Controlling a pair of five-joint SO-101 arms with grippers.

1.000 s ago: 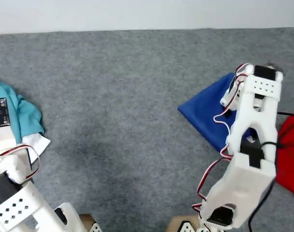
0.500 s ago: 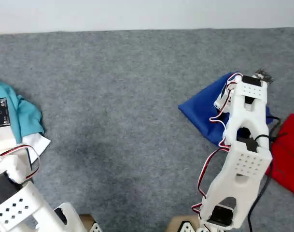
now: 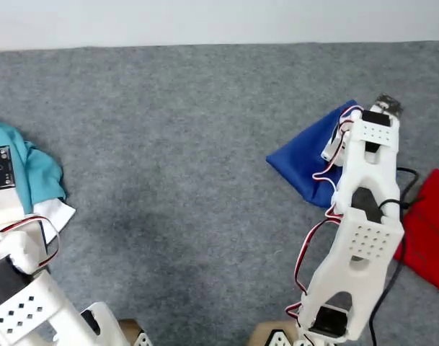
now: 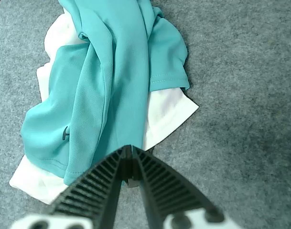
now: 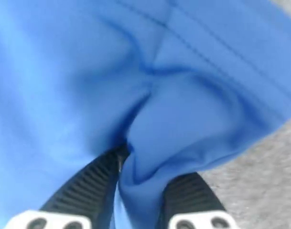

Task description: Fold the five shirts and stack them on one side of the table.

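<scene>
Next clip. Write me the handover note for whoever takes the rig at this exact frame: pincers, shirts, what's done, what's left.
Left pincer: shut, empty, above the teal shirt.
Right pincer: shut on a fold of the blue shirt, on the right of the table.
Teal shirt lies crumpled over the white shirt at the left edge; red shirt lies beside the blue one.
Done: blue and red shirts look folded, no stack.
Left: fold the rest, stack on one side.
</scene>
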